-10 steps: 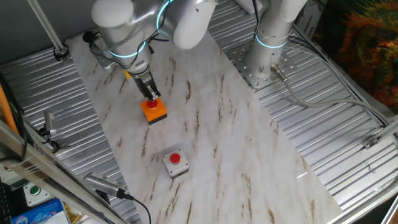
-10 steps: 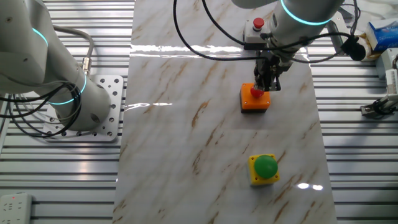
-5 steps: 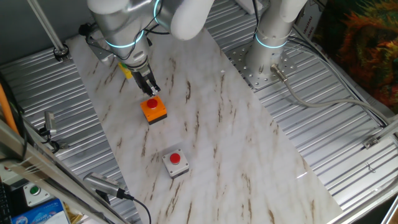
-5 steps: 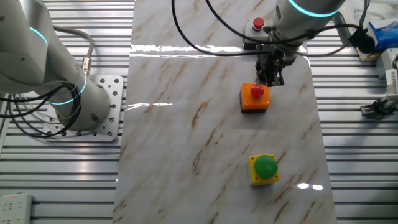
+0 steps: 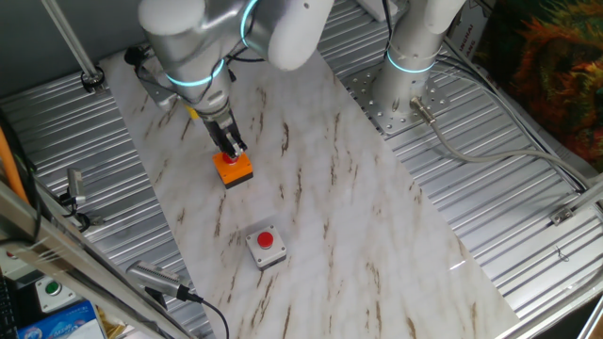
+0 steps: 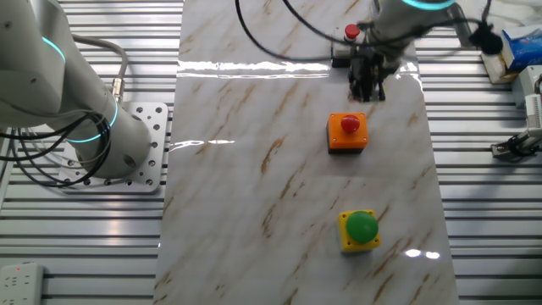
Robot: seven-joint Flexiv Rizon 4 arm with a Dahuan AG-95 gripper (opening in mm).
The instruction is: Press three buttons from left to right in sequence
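Three button boxes stand in a row on the marble board (image 6: 254,169). The yellow box with a green button (image 6: 361,230) is nearest in the other fixed view; in one fixed view the arm hides most of it. The orange box with a red button (image 6: 348,133) stands in the middle, also in one fixed view (image 5: 234,169). The light-grey box with a red button (image 5: 266,245) is at the far end (image 6: 351,33). My gripper (image 6: 369,91) hangs raised between the orange and grey boxes, touching neither. In one fixed view the gripper (image 5: 233,148) covers the orange box's button, fingertips together.
A second arm's base (image 5: 413,58) stands on the grooved metal table, also in the other fixed view (image 6: 102,127). A white box with a green button (image 5: 52,292) lies by blue packaging (image 5: 57,325). A black cable (image 5: 193,299) runs off the board's edge.
The gripper has risen off the orange box's red button and moved toward the light-grey box. The three boxes have not moved.
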